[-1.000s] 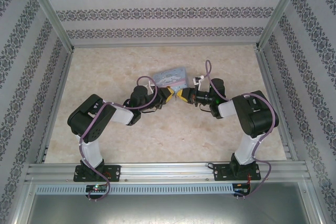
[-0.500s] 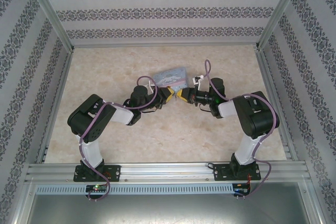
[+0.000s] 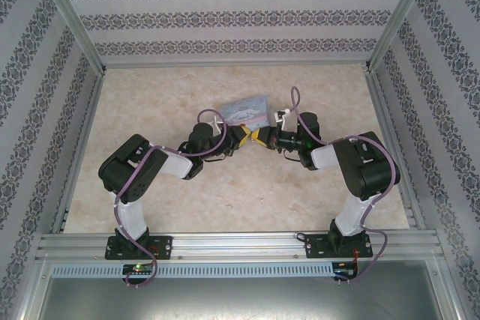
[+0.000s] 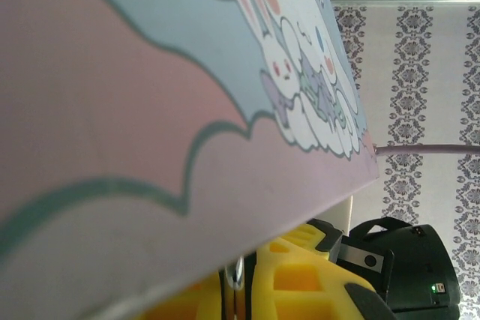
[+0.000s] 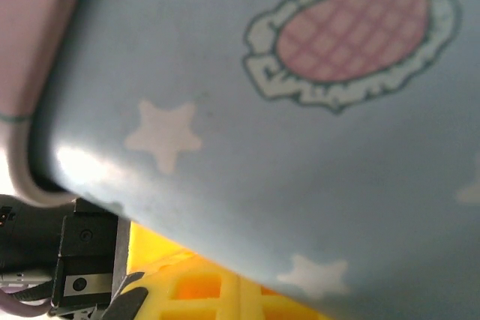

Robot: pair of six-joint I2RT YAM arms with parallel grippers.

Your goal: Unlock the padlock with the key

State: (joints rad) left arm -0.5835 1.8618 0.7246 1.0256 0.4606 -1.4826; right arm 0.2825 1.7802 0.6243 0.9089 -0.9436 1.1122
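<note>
In the top view my left gripper (image 3: 243,137) and right gripper (image 3: 260,137) meet tip to tip, just in front of the pale-blue cartoon tin (image 3: 246,109). In the left wrist view, the left gripper's (image 4: 240,294) yellow fingers (image 4: 300,282) are pressed together on a thin bright metal strip (image 4: 238,279), which looks like the padlock's shackle. The padlock's body is hidden. The right gripper's (image 5: 217,294) yellow fingers (image 5: 187,286) show under the tin's edge, shut. The key is hidden.
The tin (image 4: 150,110) lies close above both wrist cameras and blocks most of their view, its starred blue side (image 5: 300,110) over the right one. The right arm's black wrist (image 4: 409,264) faces the left camera. Aluminium frame rails (image 3: 225,243) border the table.
The two grippers have closed the small gap between their yellow tips. The right one has shifted left and the left one slightly right. Both stay shut.
</note>
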